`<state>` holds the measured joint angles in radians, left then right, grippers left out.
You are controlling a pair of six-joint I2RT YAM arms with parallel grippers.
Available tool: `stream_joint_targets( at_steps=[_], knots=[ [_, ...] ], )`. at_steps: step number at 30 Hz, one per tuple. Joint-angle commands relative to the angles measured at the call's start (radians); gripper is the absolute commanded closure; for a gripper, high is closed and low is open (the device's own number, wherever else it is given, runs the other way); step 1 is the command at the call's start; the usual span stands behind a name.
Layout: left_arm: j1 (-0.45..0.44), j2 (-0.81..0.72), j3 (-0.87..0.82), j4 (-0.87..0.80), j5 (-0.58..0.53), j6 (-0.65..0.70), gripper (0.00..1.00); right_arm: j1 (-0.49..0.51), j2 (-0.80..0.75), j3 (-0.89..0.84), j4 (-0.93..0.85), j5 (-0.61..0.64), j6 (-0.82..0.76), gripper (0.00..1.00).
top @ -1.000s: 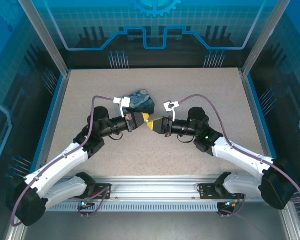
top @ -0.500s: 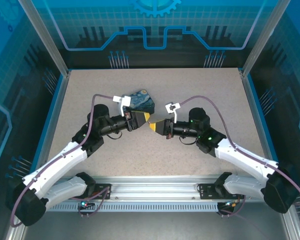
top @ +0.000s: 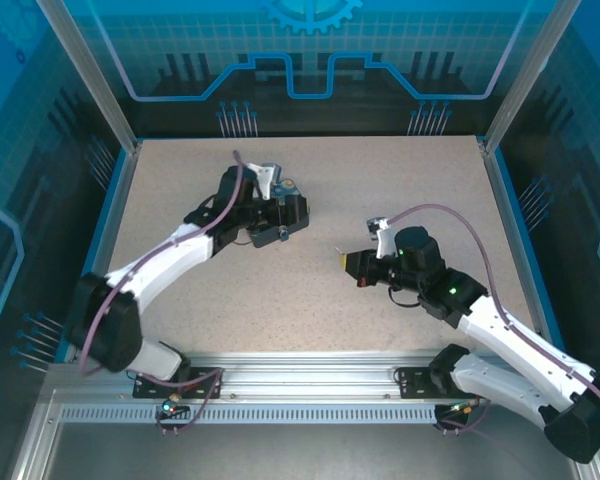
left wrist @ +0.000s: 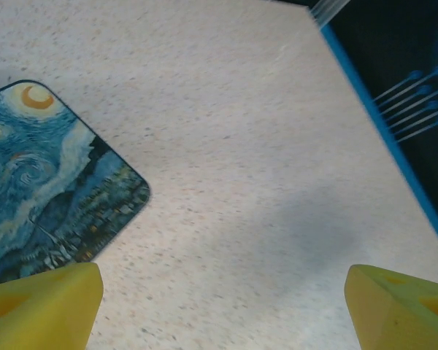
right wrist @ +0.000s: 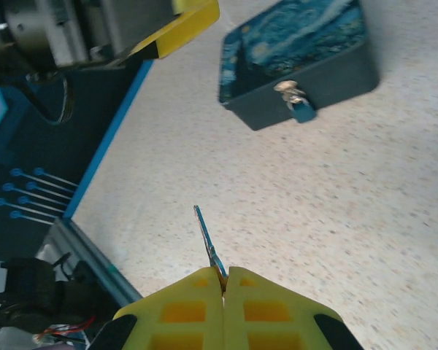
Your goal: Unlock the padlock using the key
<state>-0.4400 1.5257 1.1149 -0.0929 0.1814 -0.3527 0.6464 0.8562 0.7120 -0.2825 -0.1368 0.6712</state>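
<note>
My right gripper (right wrist: 224, 271) is shut on the key (right wrist: 208, 243), a thin silvery blade that sticks out past the yellow fingertips above bare table. In the top view the right gripper (top: 344, 260) is right of centre and points left. The padlock (right wrist: 297, 100), tiny with a blue body and silvery shackle, hangs on the front wall of the starry-night tin (right wrist: 292, 44), well beyond the key's tip. My left gripper (left wrist: 223, 306) is open and empty, its yellow fingers (left wrist: 44, 306) wide apart beside the tin (left wrist: 47, 175). Seen from above, the left gripper (top: 280, 215) hovers over the tin.
The blue rim (left wrist: 383, 124) of the table runs along the right of the left wrist view, with dark wall behind it. In the right wrist view the left gripper's yellow finger (right wrist: 179, 29) hangs just left of the tin. Open speckled tabletop (top: 310, 300) lies between the arms.
The grippers were tip to tip at the centre. The left arm has swung back over the tin. The right gripper has drawn back to the right.
</note>
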Motion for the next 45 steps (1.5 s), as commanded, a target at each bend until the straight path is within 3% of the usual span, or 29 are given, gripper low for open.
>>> stream_joint_targets(
  at_steps=[1,10,18,31,45],
  knots=[
    [0.007,0.12,0.108,-0.069,-0.048,0.073,0.12,-0.024,-0.046,-0.005,-0.11,0.073,-0.016,1.0],
    [0.008,0.396,0.338,-0.133,-0.043,0.106,0.11,-0.085,-0.127,-0.055,-0.155,0.067,-0.007,1.0],
    [0.001,0.459,0.367,-0.156,-0.012,0.116,0.11,-0.116,-0.126,-0.069,-0.155,0.051,-0.004,1.0],
    [-0.057,0.326,0.15,-0.091,0.011,0.089,0.09,-0.2,-0.133,-0.04,-0.231,0.025,-0.03,1.0],
    [-0.196,0.098,-0.062,-0.041,-0.004,0.024,0.08,-0.336,-0.196,-0.043,-0.306,-0.031,-0.058,1.0]
  ],
)
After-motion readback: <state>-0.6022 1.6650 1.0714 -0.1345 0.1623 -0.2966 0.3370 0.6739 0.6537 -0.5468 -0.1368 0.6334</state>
